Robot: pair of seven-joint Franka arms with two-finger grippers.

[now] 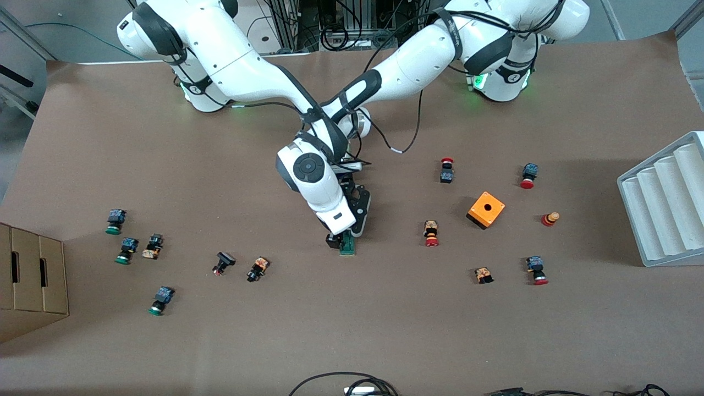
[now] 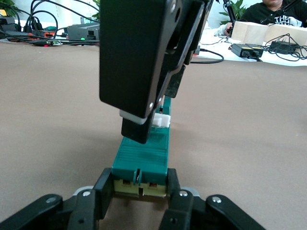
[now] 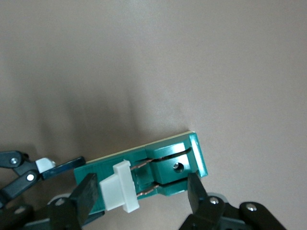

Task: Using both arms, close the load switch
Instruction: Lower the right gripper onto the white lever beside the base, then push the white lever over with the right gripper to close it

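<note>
The load switch [image 1: 347, 246], a narrow green block, lies on the brown table near its middle. My left gripper [image 2: 140, 189] is shut on one short end of the load switch [image 2: 144, 153], a finger on each side. My right gripper [image 3: 141, 191] hangs over the switch [image 3: 168, 167] from above. Its fingers stand open along the switch's length. One finger sits by the white tab [image 3: 120, 187], the other by the green end block. The tab stands pulled out, with two copper rods showing. The two arms cross above the table's middle in the front view.
Several push-buttons lie scattered toward both ends of the table. An orange cube [image 1: 486, 209] with a hole sits toward the left arm's end. A white ridged tray [image 1: 665, 203] stands at that edge, a cardboard box [image 1: 30, 280] at the other. Cables [image 1: 352, 385] lie at the near edge.
</note>
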